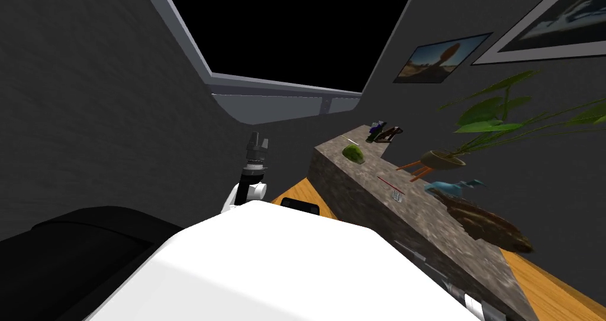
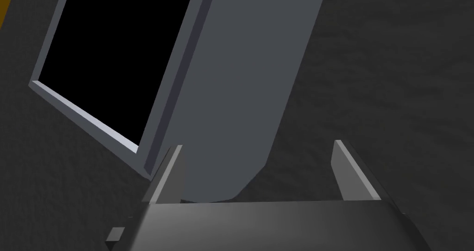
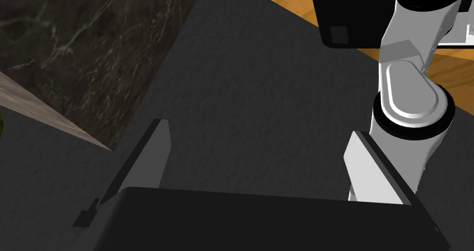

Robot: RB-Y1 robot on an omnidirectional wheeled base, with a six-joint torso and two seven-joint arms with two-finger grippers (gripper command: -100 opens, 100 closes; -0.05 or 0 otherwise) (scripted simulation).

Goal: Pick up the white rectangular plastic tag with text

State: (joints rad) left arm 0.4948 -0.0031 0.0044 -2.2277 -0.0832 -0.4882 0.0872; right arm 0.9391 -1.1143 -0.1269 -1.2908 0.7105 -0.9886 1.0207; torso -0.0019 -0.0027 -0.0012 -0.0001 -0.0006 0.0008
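Speckled stone counter (image 1: pixel 414 217) carries the small white rectangular tag (image 1: pixel 397 197) toward its robot-side edge, just beside a thin red stick (image 1: pixel 390 185). Left gripper (image 2: pixel 257 146) and right gripper (image 3: pixel 259 130) stand spread, empty, apparently readied for reaching.

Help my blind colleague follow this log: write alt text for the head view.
A small white tag lies on a long stone-patterned counter beside a thin red stick, between a green lump and a dark brown carved piece. The left hand points up toward a window framing a black area, off to the counter's side.
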